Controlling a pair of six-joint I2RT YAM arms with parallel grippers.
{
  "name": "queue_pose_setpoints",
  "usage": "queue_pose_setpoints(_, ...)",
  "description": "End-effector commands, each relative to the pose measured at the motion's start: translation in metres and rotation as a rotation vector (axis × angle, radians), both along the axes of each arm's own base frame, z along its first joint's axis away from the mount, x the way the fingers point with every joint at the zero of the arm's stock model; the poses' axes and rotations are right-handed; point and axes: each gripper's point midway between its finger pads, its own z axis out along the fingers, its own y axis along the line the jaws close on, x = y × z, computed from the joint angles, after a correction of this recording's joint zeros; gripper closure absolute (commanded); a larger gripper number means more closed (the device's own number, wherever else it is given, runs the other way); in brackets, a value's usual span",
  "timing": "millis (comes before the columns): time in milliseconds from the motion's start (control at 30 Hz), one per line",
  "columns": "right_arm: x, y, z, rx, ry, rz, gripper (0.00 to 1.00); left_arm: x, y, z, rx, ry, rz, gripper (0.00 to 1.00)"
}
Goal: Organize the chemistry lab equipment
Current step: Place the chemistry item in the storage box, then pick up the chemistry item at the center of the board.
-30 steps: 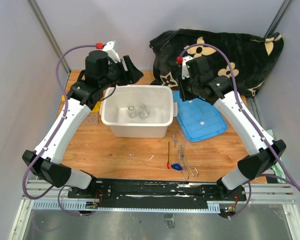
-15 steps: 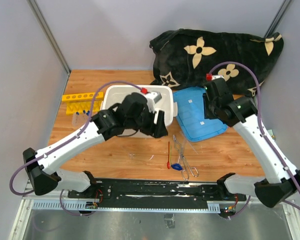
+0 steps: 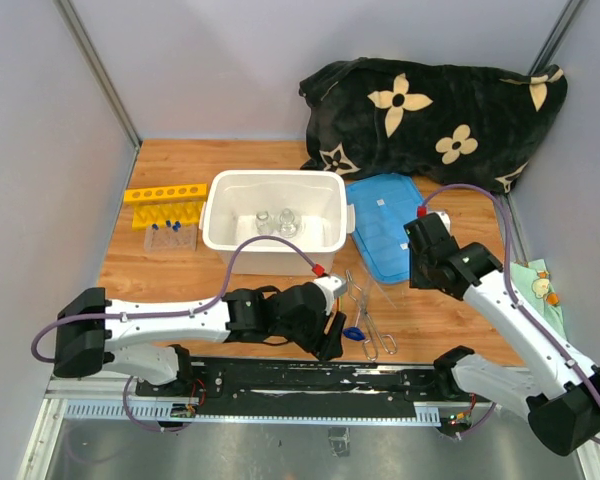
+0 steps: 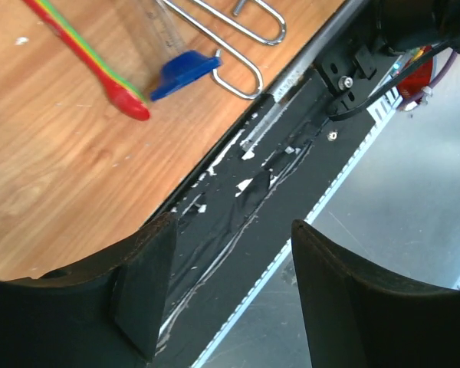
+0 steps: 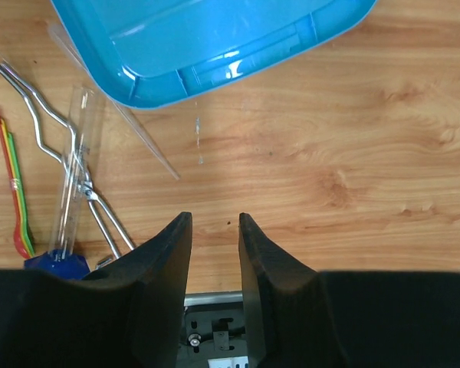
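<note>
Two small glass flasks (image 3: 277, 222) stand in the white tub (image 3: 220, 232). At the far left are the yellow tube rack (image 3: 165, 193) and blue-capped test tubes (image 3: 170, 229). Metal tongs (image 3: 365, 308), the red-handled spatula (image 3: 338, 310) and a blue-capped tube (image 3: 353, 333) lie near the front edge. My left gripper (image 3: 332, 338) hangs open and empty over the table's front rail (image 4: 230, 287), with the spatula (image 4: 126, 101), blue cap (image 4: 182, 70) and tongs (image 4: 238, 38) just beyond it. My right gripper (image 3: 425, 264) is open a narrow way over bare wood (image 5: 215, 224), right of the tongs (image 5: 61, 146).
The blue lid (image 3: 395, 235) lies right of the tub, and it also fills the top of the right wrist view (image 5: 215, 38). A black flowered cloth (image 3: 430, 110) is heaped at the back right. A thin clear rod (image 5: 142, 142) lies by the lid. Grey walls enclose the table.
Both arms swung from the back of the table to the front. The left arm dropped low along the front edge, and the right drew back past the lid. The rack is uncovered.
</note>
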Motion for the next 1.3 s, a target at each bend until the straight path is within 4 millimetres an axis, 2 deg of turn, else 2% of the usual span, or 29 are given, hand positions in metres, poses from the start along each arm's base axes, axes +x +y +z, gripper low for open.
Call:
queue_pose_setpoints(0,-0.002,0.007,-0.008,0.077,-0.051,-0.028,0.68,0.01,-0.033,0.014,-0.129,-0.042,0.094,0.35)
queue_pose_setpoints(167,-0.005,-0.004,-0.006,0.038,-0.089,-0.044,0.69,0.028,-0.038,0.013,-0.159,0.033,0.321,0.32)
queue_pose_setpoints(333,-0.006,-0.013,-0.006,0.0,-0.107,-0.042,0.69,0.017,-0.061,-0.01,-0.153,0.135,0.294,0.3)
queue_pose_setpoints(467,-0.009,-0.016,-0.01,-0.007,-0.108,-0.034,0.69,0.009,-0.077,-0.02,-0.136,0.195,0.262,0.3)
queue_pose_setpoints(633,-0.01,-0.017,-0.007,0.015,-0.152,-0.037,0.7,0.012,-0.073,-0.025,-0.13,0.267,0.336,0.35)
queue_pose_setpoints(833,-0.01,-0.019,-0.002,0.024,-0.19,-0.037,0.7,0.023,-0.066,-0.026,-0.2,0.38,0.429,0.35)
queue_pose_setpoints(1100,-0.008,-0.019,0.001,0.025,-0.21,-0.035,0.71,0.018,-0.081,-0.044,-0.179,0.452,0.42,0.34)
queue_pose_setpoints(1267,-0.008,-0.018,-0.002,0.033,-0.214,-0.032,0.71,0.023,-0.083,-0.053,-0.137,0.421,0.426,0.34)
